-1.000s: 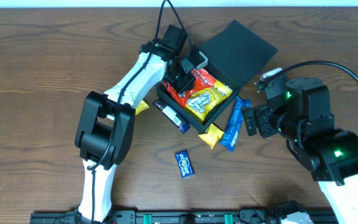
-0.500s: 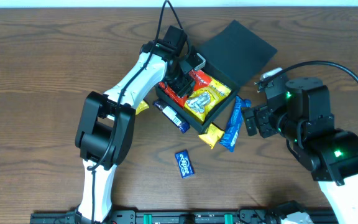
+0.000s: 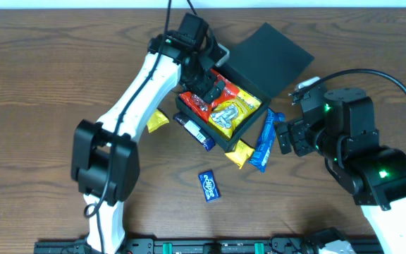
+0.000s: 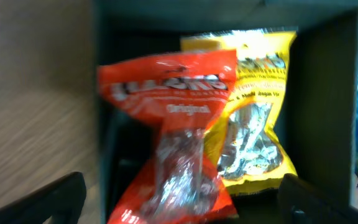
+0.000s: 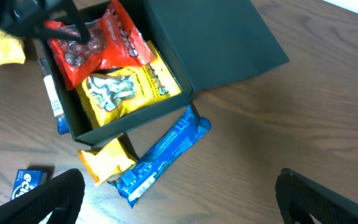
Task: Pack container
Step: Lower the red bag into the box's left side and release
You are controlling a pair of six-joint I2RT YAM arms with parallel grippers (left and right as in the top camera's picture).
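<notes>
The dark container (image 3: pixel 249 125) stands open at mid-table, its flat lid (image 3: pixel 270 55) folded back to the upper right. Inside lie a red snack packet (image 3: pixel 197 106) and a yellow packet (image 3: pixel 232 109). My left gripper (image 3: pixel 212 88) hovers open over the box. In the left wrist view the red packet (image 4: pixel 166 130) lies loose between the wide fingers, beside the yellow packet (image 4: pixel 253 118) and the box wall (image 4: pixel 101 124). My right gripper (image 3: pixel 282 135) is open to the right of the box, above bare table (image 5: pixel 185 199), with nothing in it.
Around the box lie a long blue bar (image 3: pixel 263 141), a small yellow packet (image 3: pixel 240 152), a dark blue bar (image 3: pixel 196 131), another yellow packet (image 3: pixel 158 121) and a small blue packet (image 3: pixel 208 185). The right wrist view shows the blue bar (image 5: pixel 166 155) just ahead of its fingers.
My left gripper has opened and let the red packet go into the box. The left arm has risen. The right arm has not moved.
</notes>
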